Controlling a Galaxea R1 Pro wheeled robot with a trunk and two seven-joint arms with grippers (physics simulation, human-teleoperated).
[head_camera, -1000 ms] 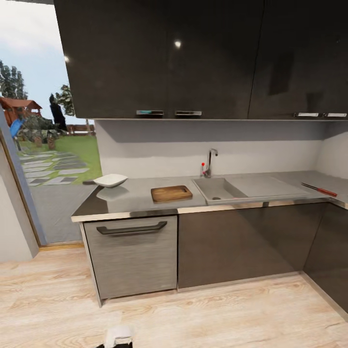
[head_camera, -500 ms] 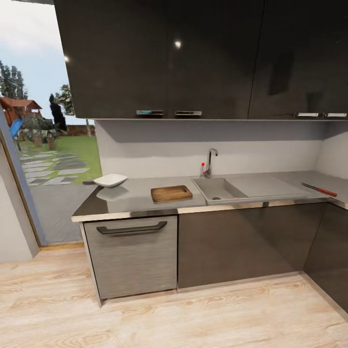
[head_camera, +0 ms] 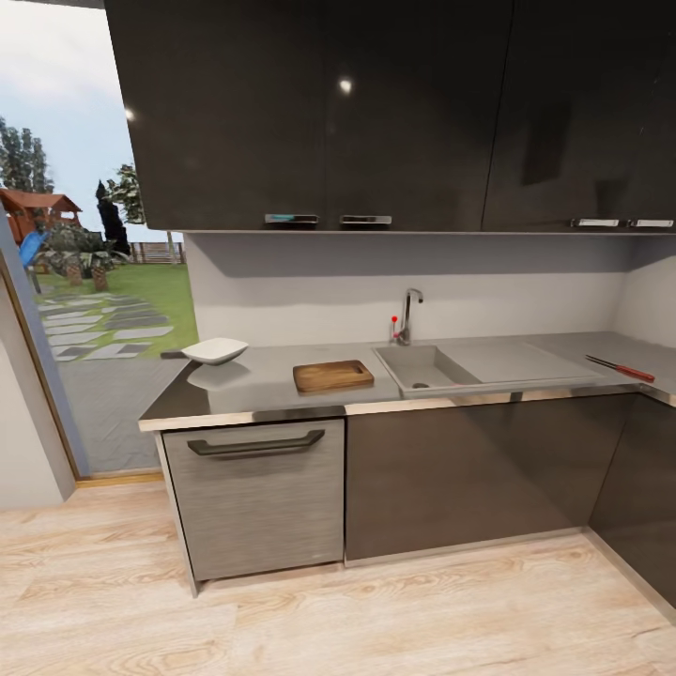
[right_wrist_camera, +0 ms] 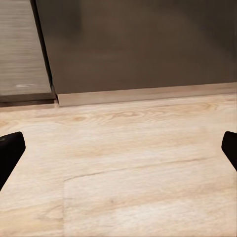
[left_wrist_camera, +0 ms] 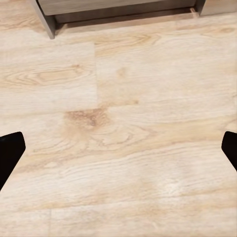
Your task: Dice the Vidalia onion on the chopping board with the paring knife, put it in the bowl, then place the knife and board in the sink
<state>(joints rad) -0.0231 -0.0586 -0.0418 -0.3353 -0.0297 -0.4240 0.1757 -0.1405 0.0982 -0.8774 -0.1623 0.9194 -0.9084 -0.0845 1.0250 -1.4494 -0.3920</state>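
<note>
Paring knife [head_camera: 620, 367] on countertop [head_camera: 263, 387] right of sink [head_camera: 488, 361]: likely light, rigid, best taken by its handle; both grippers' fingers [left_wrist_camera: 10, 150] [right_wrist_camera: 10, 148] spread.

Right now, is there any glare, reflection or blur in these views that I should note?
Head view: two small light glints on the glossy upper cabinets; the countertop mirrors the bowl; everything reads sharp enough. Left wrist view: evenly lit wooden floor, slightly soft. Right wrist view: the dark cabinet front is dim and soft, without glare.
</note>
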